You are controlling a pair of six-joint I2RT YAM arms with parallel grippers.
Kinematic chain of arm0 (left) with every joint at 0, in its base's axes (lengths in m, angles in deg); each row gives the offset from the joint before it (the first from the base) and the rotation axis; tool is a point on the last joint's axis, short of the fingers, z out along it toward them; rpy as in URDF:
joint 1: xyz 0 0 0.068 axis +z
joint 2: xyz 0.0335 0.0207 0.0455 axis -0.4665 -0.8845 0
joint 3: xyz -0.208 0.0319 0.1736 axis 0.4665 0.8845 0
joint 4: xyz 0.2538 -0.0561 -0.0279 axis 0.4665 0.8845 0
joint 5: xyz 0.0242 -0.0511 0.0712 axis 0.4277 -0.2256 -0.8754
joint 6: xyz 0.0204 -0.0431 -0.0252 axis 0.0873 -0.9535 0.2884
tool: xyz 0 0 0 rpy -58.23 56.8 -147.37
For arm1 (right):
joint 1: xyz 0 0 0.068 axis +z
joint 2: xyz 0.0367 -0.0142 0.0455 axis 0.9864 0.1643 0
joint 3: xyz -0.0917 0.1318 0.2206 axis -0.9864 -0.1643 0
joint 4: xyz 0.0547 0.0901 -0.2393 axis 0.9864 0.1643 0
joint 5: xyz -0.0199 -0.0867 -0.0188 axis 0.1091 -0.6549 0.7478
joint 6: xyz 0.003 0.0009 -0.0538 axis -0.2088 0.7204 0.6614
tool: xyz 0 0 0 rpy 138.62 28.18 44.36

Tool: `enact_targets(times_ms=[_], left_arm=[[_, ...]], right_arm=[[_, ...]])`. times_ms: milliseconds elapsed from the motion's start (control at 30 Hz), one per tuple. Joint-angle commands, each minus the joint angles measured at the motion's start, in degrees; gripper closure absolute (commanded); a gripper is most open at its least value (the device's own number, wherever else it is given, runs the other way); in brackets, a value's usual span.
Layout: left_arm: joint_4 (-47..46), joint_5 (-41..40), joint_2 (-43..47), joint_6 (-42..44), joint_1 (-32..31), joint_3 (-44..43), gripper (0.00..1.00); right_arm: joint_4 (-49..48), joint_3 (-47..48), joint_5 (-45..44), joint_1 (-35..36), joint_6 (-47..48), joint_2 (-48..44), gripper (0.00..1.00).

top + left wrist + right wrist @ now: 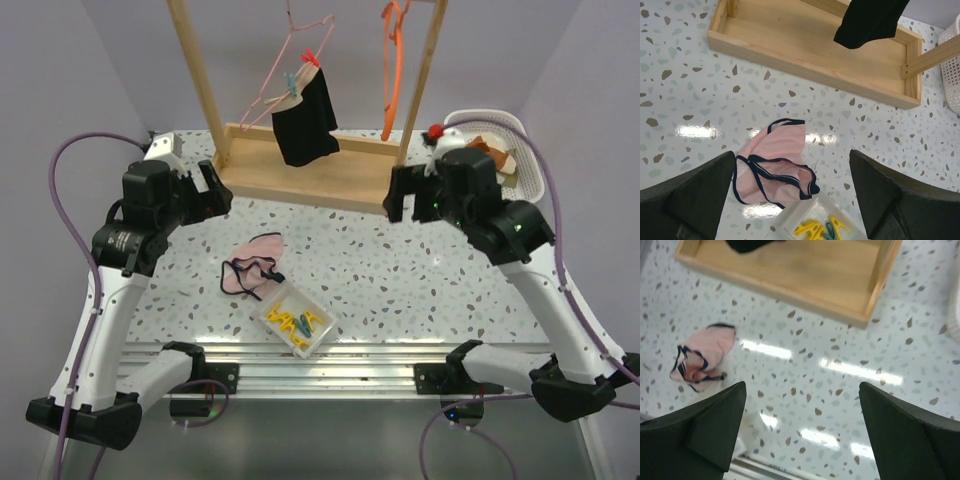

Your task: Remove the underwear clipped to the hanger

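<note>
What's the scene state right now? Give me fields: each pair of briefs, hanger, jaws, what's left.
pink briefs: off the hanger, crumpled on the table
black briefs: clipped to the pink hanger, hanging on the wooden rack
orange hanger: on the rack, nothing clipped to it
clip tray: beside the pink briefs, yellow clips inside
left jaws: open, empty, looking down on the pink briefs
right jaws: open, empty
remaining: the pink briefs

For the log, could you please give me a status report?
Left gripper, right gripper open, empty. Pink briefs on table. Black briefs clipped to pink hanger. Path clear.
</note>
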Motion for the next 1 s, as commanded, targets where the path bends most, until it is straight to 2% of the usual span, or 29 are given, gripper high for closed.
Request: enact_targets(times_ms=[0,133,300,567,733,833,967], left_arm=[[-2.80,-3.55,-0.36,-1.97,0.22,1.30,0.00],[-2.71,-6.36,0.25,-3.55,0.39,1.39,0.00],[-1.66,-8.38,1.13,-4.78,0.30,0.60,0.00],[0.19,-10.50,3.68,-8.03,0.30,-0.28,0.00],[2.55,-11.99,5.79,-9.35,0.30,-0.54,0.00],[4.22,-13.48,7.20,-9.79,0.30,-0.89,0.00],[4.76,-14.54,8.78,-9.97,0.30,0.16,0.00]], right_arm=[[-1.72,-12.10,9.76,9.75,-2.18,-1.00,0.02],[-8.93,-16.52,7.21,22.27,-3.76,6.00,0.02],[-16.49,-8.18,6.41,28.96,-1.31,22.59,0.02],[-21.24,5.97,7.56,32.40,2.03,43.36,0.02],[-19.06,15.63,0.19,32.49,2.04,56.01,0.02],[-17.47,17.58,-5.17,32.49,0.90,59.10,0.02],[-15.36,18.55,-6.68,32.49,0.63,62.53,0.05]])
